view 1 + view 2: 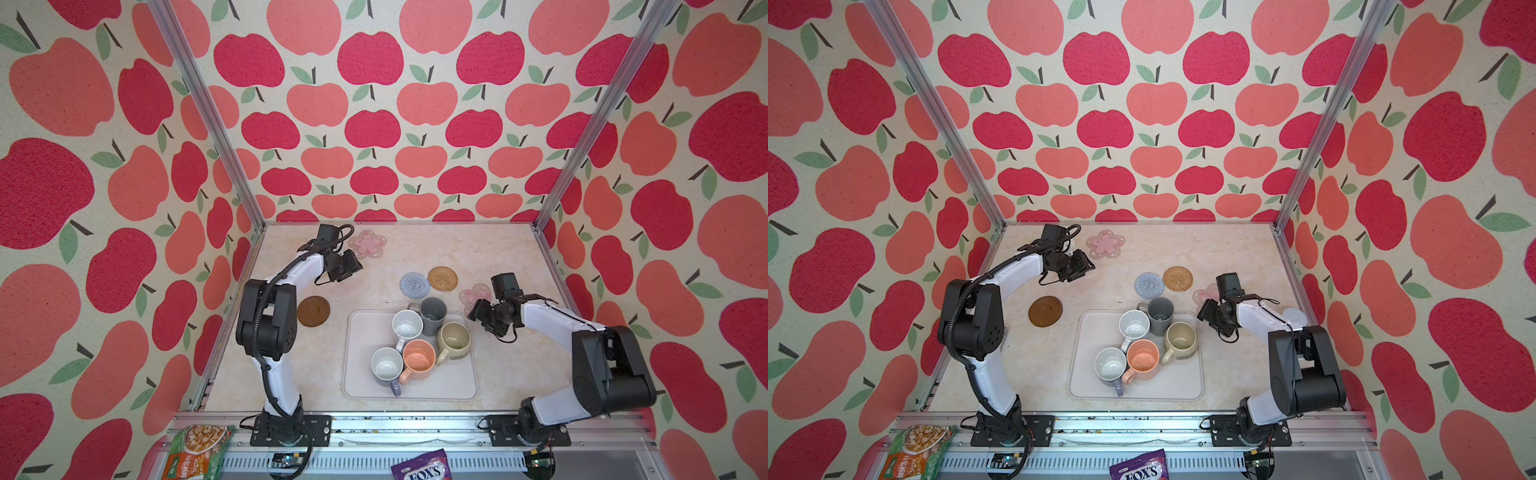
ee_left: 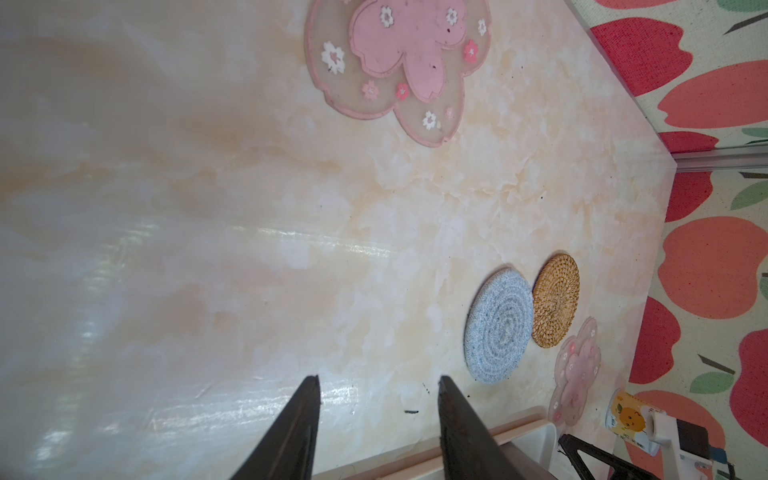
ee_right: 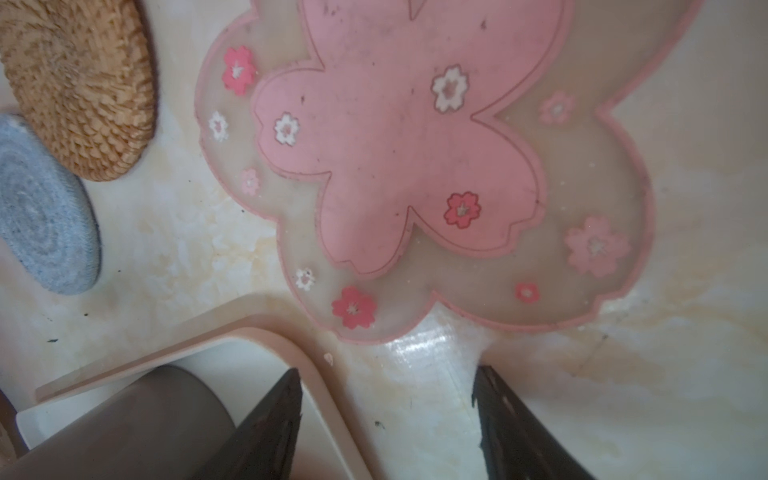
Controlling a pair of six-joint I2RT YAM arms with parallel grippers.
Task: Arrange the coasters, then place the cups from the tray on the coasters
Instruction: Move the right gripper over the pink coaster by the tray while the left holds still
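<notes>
Your right end effector [image 3: 386,374] is open and empty, near the pink flower coaster [image 3: 395,145] on the tabletop [image 3: 665,395]. Your left end effector [image 2: 379,380] is open too. The cups [image 1: 417,359] sit on the tray [image 1: 455,376]. Go slow: a finger could bump the tray's rim.

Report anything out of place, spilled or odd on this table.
Nothing spilled or broken. The blue-grey coaster and rattan coaster sit edge to edge, the brown coaster lies alone far left, and five mugs bunch together on the tray.
</notes>
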